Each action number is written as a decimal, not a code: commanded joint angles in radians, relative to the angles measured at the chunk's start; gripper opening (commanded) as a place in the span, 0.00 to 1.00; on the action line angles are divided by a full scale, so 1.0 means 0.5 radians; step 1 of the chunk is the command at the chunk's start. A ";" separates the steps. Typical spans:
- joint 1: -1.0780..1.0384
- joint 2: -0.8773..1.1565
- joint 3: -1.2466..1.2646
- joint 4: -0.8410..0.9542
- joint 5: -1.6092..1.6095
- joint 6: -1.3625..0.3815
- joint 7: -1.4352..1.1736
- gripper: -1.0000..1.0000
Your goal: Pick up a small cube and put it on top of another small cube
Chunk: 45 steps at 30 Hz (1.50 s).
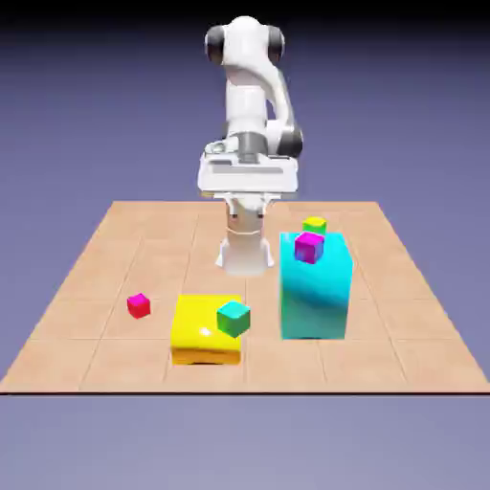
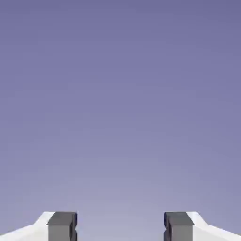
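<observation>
My hand (image 2: 120, 226) is open, fingers (image 2: 62, 225) spread wide with only blue-violet backdrop between them, held high above the bench (image 1: 86, 287). The small red cube (image 1: 139, 305) sits alone on the bench toward the exterior view's left, well apart from the yellow block (image 1: 196, 330). A teal-green cube (image 1: 233, 318) rests on that block. A purple-magenta cube (image 1: 308, 247) sits on the cyan block (image 1: 316, 292); a yellow-green cube (image 1: 314, 225) shows behind.

Tiled tan table (image 1: 115, 239) under a flat yellow block (image 1: 196, 330) bearing a teal-green small cube (image 1: 233, 318); beside it, tall cyan block (image 1: 314, 297) topped by a purple-magenta (image 1: 308, 247) small cube, with a yellow-green (image 1: 314, 225) one behind.
</observation>
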<state>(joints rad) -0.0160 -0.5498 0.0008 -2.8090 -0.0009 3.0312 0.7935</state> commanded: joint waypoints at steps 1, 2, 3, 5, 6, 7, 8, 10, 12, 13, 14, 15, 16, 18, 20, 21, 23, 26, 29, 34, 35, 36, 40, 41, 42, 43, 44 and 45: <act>-0.046 0.034 0.001 0.002 -0.002 -0.010 0.087 0.50; -0.093 0.067 0.003 0.003 -0.003 -0.019 0.174 0.50; -0.139 0.101 0.004 0.005 -0.005 -0.029 0.261 0.50; -0.232 0.168 0.007 0.009 -0.008 -0.048 0.435 0.50; -0.279 0.201 0.008 0.010 -0.009 -0.058 0.522 0.50; -0.325 0.235 0.010 0.012 -0.011 -0.067 0.609 0.50; -0.371 0.268 0.011 0.014 -0.012 -0.077 0.696 0.50; -0.464 0.335 0.014 0.017 -0.015 -0.096 0.870 0.50; -0.557 0.402 0.017 0.021 -0.018 -0.115 1.044 0.50; -0.603 0.435 0.018 0.022 -0.020 -0.125 1.131 0.50; -0.650 0.469 0.019 0.024 -0.021 -0.134 1.218 0.50; -0.696 0.502 0.021 0.026 -0.023 -0.144 1.305 0.50; -0.743 0.536 0.022 0.028 -0.024 -0.153 1.392 0.50; -0.836 0.603 0.025 0.031 -0.027 -0.173 1.566 0.50; -0.928 0.670 0.028 0.034 -0.030 -0.192 1.740 0.50; -0.975 0.703 0.029 0.036 -0.032 -0.201 1.827 0.50; -1.068 0.770 0.032 0.040 -0.035 -0.221 2.001 0.50; -1.207 0.871 0.036 0.045 -0.039 -0.249 2.262 0.50; -1.346 0.971 0.040 0.050 -0.044 -0.278 2.523 0.50; -1.578 1.139 0.047 0.058 -0.051 -0.326 2.957 0.50; -1.625 1.172 0.048 0.060 -0.053 -0.336 3.044 0.50; -1.671 1.206 0.050 0.062 -0.054 -0.345 3.131 0.50; -1.727 1.323 0.043 0.078 -0.064 -0.300 3.254 0.50; -1.720 1.396 0.034 0.092 -0.072 -0.242 3.260 0.50; -1.713 1.468 0.025 0.107 -0.080 -0.183 3.267 0.50; -1.706 1.541 0.016 0.121 -0.087 -0.125 3.273 0.50; -1.699 1.613 0.007 0.135 -0.095 -0.067 3.279 0.50; -1.692 1.685 -0.002 0.149 -0.103 -0.008 3.285 0.50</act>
<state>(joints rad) -0.8621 0.2928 0.0000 -2.7345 -0.0524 3.0270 2.4360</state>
